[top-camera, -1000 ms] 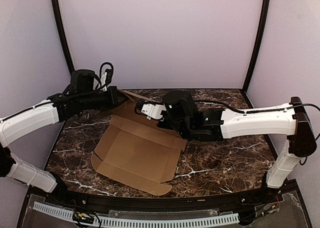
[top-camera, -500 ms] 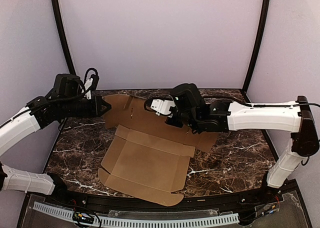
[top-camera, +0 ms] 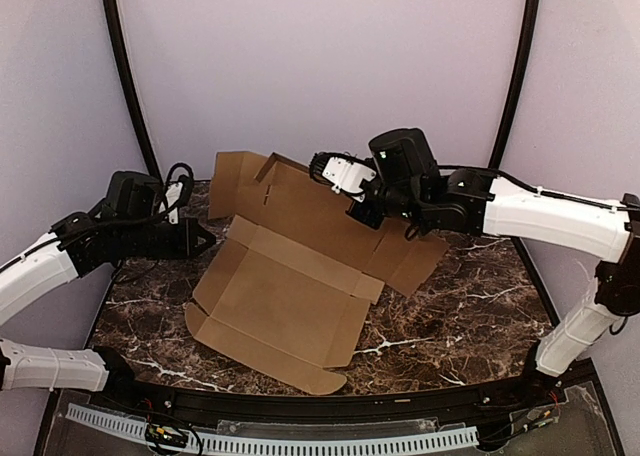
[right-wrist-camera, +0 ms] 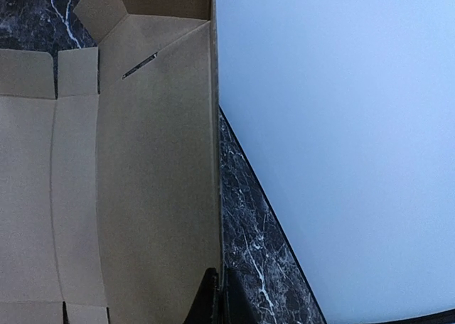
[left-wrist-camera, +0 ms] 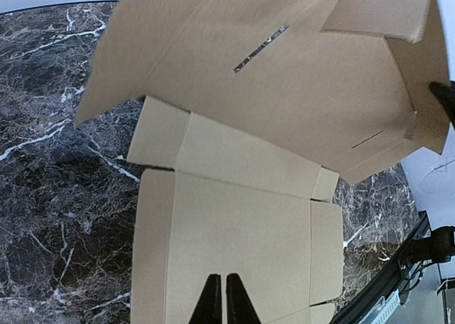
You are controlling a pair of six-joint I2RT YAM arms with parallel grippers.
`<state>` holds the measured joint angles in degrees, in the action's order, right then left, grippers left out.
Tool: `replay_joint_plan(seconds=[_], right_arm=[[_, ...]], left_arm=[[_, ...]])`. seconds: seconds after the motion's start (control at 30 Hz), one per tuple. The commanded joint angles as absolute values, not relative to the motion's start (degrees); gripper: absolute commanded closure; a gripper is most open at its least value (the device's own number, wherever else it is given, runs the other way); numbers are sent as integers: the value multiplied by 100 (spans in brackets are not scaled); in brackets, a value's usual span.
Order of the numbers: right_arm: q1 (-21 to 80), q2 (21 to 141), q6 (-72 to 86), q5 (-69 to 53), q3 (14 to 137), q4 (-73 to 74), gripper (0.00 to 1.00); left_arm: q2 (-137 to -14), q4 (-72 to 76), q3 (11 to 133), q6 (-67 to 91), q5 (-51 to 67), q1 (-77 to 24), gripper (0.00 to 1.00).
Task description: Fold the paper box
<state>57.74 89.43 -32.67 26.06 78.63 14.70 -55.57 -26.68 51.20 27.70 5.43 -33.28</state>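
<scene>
Top external view shows you the paper box [top-camera: 275, 311] as a big brown sheet. Its near half lies flat on the table [top-camera: 450, 326] and its far panel is tipped up. Your right gripper [top-camera: 358, 206] is pinched tight on that panel's top edge. Your left gripper [top-camera: 208, 241] is closed on nothing, just beside the sheet's left edge. You look to be standing the back side up. Next, I think, hold the flat part down and bend along the crease. There is open table on the right.
</scene>
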Motion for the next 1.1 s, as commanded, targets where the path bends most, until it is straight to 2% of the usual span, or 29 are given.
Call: replay_joint_plan(seconds=[0.0,0.53,0.8,1.07], right_arm=[[5774,8500,-2813,2036,8190,1571,100],[5836,7729,-2034,1494,7731,1764,100],[5834,7463,-1792,1445,7561,1810,100],[5836,7796,-1603,1651,7428,1937,100]], left_arm=[[-5503,-2570,4918,2780,456,-3343,95],[-5538,-1765,4741,3068,-1031,-3337,99],[-5518,-1501,4230,3344,-994,-3349,99],[-5397,-1271,3616,3551,-790,-3342,99]])
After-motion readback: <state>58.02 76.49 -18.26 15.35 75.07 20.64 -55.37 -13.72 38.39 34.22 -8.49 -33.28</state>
